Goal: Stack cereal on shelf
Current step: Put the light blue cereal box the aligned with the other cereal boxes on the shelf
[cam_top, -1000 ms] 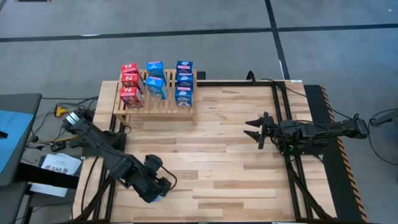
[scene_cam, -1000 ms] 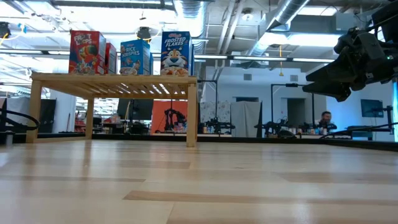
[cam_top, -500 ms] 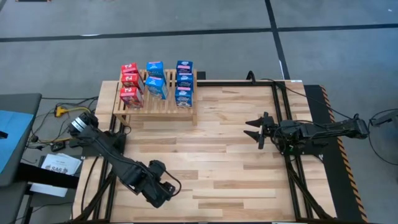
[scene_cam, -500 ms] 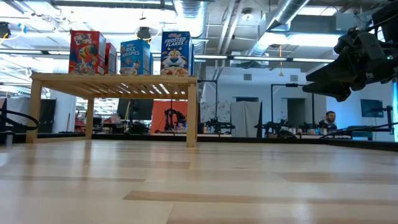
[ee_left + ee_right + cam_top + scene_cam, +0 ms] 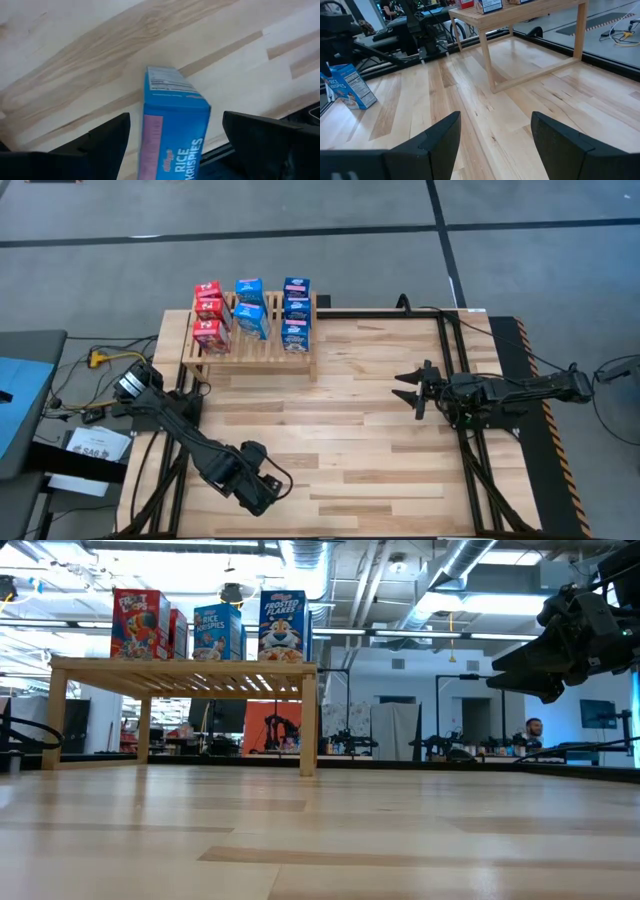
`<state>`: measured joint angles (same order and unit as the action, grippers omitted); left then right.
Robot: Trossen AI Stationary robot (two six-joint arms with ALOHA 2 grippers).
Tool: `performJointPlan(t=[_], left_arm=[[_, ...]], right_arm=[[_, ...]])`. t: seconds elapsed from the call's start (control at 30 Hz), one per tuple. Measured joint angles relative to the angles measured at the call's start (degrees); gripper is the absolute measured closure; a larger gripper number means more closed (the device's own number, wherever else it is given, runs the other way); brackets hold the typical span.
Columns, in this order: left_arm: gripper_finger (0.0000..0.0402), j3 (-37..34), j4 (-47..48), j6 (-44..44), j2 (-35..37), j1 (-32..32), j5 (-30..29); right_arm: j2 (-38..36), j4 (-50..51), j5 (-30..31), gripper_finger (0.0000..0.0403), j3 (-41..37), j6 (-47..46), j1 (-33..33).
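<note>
While eight small red and blue cardboard cereal boxes (image 5: 250, 313) crowd the low slatted light-wood shelf (image 5: 250, 348) at far left, the left gripper (image 5: 172, 145) straddles, fingers spread, a ninth blue box (image 5: 172, 130) near-left. The right gripper (image 5: 408, 388) hovers open at right, nothing standing between on the plank tabletop (image 5: 350, 430).

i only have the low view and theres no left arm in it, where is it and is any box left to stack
observer: the left gripper is down by the table edge opposite the shelf, around a blue box.
operator: gripped yet
observer: no, its fingers stand open on either side of the box, with gaps.
operator: how many are up there
observer: eight: three red boxes and five blue ones.
</note>
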<state>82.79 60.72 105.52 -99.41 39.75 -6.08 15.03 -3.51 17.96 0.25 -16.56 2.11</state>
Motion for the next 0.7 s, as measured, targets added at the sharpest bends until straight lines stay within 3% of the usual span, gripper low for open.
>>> performJointPlan(t=[0.3, 0.7], left_arm=[[0.0109, -0.61, 1.64, 0.35, -0.05, 0.07, -0.22], [0.0202, -1.71, 1.32, -1.14, -0.05, 0.07, -0.27]], right_arm=[[-0.01, 0.0, 0.0, 0.0136, 0.01, 0.01, 0.01], [-0.01, 0.0, 0.0, 0.0136, 0.0, 0.01, 0.02]])
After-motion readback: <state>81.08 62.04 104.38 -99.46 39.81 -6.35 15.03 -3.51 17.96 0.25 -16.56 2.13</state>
